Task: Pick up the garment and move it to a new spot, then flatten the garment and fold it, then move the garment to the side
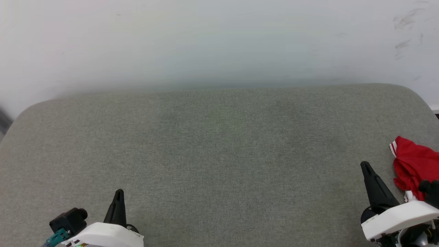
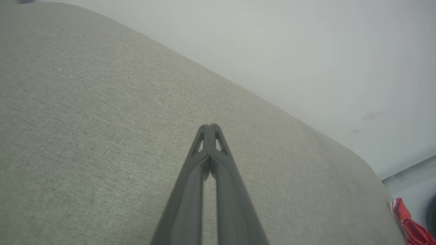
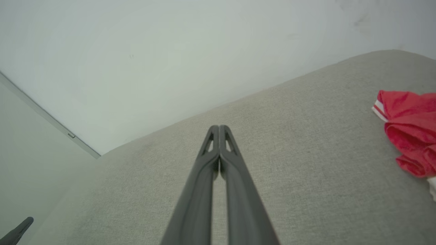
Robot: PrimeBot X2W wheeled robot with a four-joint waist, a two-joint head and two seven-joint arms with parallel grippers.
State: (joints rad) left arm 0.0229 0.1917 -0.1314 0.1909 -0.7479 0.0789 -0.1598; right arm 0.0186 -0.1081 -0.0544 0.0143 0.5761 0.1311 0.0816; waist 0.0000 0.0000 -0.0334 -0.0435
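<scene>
A broad grey-green upholstered surface of coarse woven fabric [image 1: 219, 154], with rounded far corners, spreads across the head view. Its far edge runs close along a plain white painted wall [image 1: 219, 41]. Faint dark scuff marks [image 1: 404, 24] smudge the wall above the surface's far right corner. In the right wrist view, beyond the surface's far left corner, a thin pale grey seam line [image 3: 51, 119] runs diagonally where the wall meets another pale plane. The light is soft and even, casting no hard shadows.
</scene>
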